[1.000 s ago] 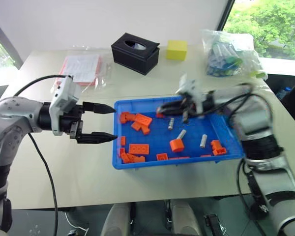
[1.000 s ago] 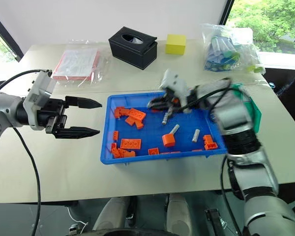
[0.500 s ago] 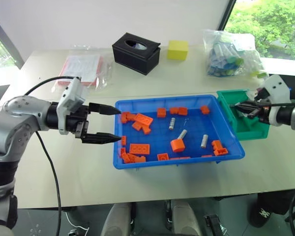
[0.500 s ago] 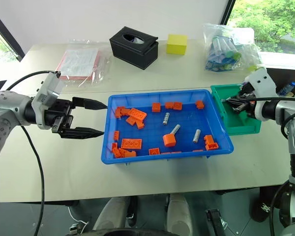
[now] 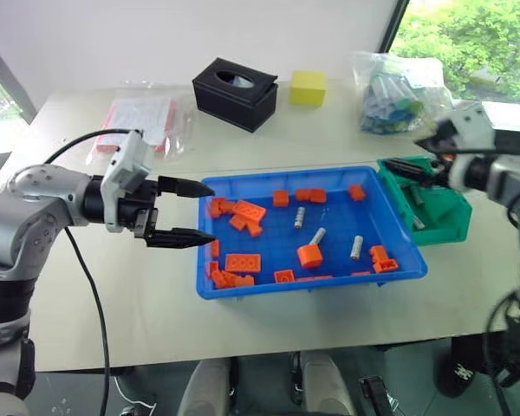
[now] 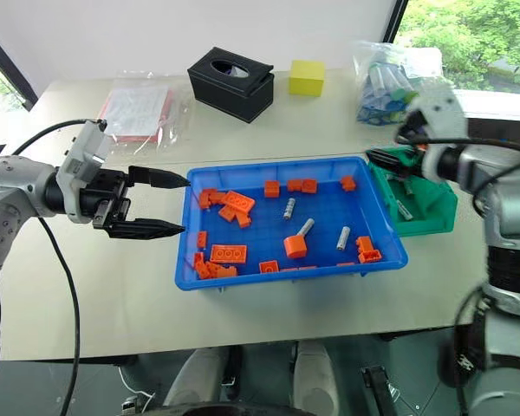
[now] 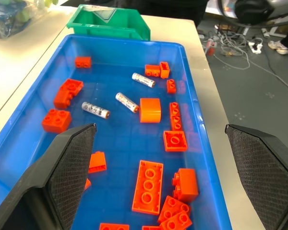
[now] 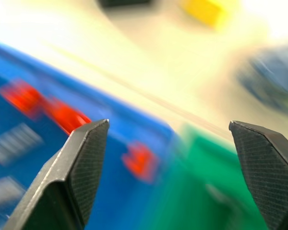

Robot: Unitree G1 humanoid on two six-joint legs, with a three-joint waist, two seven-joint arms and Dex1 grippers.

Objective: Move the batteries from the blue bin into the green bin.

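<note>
The blue bin [image 5: 312,286] sits mid-table with orange bricks and three silver batteries [image 5: 300,217], [image 5: 317,235], [image 5: 357,248] lying loose in it. The left wrist view shows these batteries [image 7: 126,102] too. The green bin [image 5: 444,229] stands against the blue bin's right end, with batteries [image 5: 416,223] lying inside. My right gripper [image 5: 397,167] hovers over the green bin's left rim, open and empty; its wrist view shows the right gripper [image 8: 168,123] wide apart. My left gripper [image 5: 211,212] hangs open just left of the blue bin, holding nothing.
A black tissue box [image 5: 235,93], a yellow block [image 5: 308,87] and a clear bag of items [image 5: 397,93] stand along the table's back. A bagged sheet [image 5: 143,119] lies at the back left. Bare tabletop lies in front of the bins.
My right gripper swung from over the blue bin's back to over the green bin and opened. The left gripper stayed where it was.
</note>
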